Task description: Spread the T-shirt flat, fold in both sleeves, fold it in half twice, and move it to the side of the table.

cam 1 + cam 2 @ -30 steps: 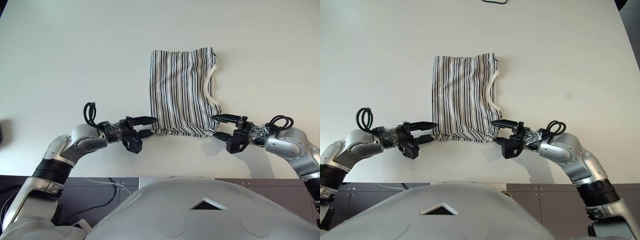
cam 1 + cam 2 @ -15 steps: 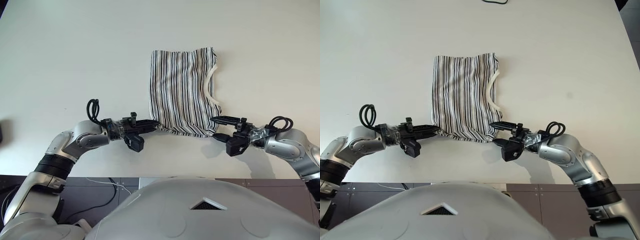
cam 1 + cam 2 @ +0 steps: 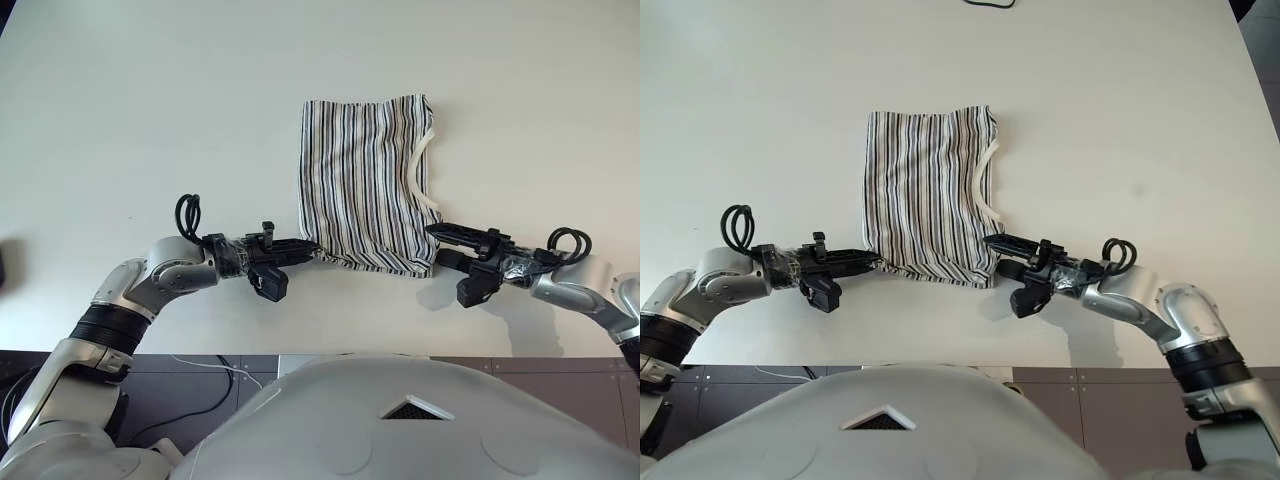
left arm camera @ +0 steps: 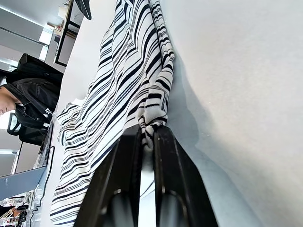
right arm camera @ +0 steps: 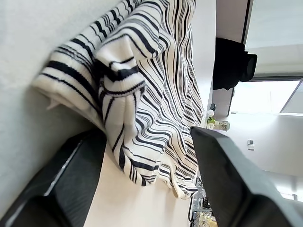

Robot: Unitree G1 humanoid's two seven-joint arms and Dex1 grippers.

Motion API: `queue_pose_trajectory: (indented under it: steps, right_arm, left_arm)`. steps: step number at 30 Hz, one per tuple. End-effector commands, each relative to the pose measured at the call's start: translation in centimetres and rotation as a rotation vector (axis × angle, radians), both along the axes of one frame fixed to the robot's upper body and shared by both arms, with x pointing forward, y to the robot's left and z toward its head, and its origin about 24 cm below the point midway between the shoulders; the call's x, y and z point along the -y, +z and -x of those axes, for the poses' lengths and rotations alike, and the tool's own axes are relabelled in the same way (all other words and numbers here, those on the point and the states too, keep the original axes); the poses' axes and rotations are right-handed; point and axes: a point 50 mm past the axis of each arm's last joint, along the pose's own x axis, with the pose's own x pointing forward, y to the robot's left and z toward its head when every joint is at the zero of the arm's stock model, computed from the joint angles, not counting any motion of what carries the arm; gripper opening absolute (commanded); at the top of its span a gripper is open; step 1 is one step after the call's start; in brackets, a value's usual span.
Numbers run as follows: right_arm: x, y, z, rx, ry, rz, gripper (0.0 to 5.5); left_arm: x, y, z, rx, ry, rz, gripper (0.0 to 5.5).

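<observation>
As seen from the head, the T-shirt lies on the white table. It is black-and-white striped and folded to a narrow rectangle with its long side running away from the robot. It sits about mid-table, a little toward the right arm's side. A white neck trim curves along its right edge. The far edge is flat and straight; the near hem is rumpled and uneven.

Left pincer: low over the table at the shirt's near-left corner. In the wrist view both fingers are pressed together on a bunched fold of that corner, so it is clamped on the T-shirt. Cloth rises from the table into the grip, with a shadow beneath it.

Right pincer: at the near-right corner. Its fingers stand wide apart, and the rolled corner of the shirt lies in the gap between them. Cannot tell whether the cloth touches either finger. Nothing is gripped.

A dark cable lies at the table's far edge, well apart from the shirt.
</observation>
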Motion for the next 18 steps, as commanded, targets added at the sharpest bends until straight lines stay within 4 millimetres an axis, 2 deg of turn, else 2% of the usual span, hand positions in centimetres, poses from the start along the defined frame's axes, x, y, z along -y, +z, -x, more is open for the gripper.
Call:
queue_pose_trajectory:
  steps: [1, 5, 10, 17, 18]
  right_arm:
    - [1.3, -2.7, 2.5, -0.141, 0.04, 0.162, 3.2]
    - [0.1, -2.4, 3.4, -0.166, 0.067, 0.09, 3.2]
    - [-0.3, -2.1, 4.0, -0.188, 0.086, 0.067, 3.2]
    - [-0.3, -2.4, 3.6, -0.22, 0.056, 0.07, 3.2]
    - [-0.3, -2.5, 3.5, -0.227, 0.049, 0.074, 3.0]
  left_arm:
    - [-0.9, -1.5, 1.1, -0.083, -0.01, -0.108, 0.17]
    - [-0.9, -1.5, 1.1, -0.085, -0.01, -0.107, 0.17]
    - [-0.9, -1.6, 1.1, -0.087, -0.011, -0.107, 0.17]
    - [-0.7, -1.6, 1.0, -0.089, -0.014, -0.101, 0.17]
    - [-0.7, -1.6, 1.0, -0.089, -0.016, -0.1, 0.17]
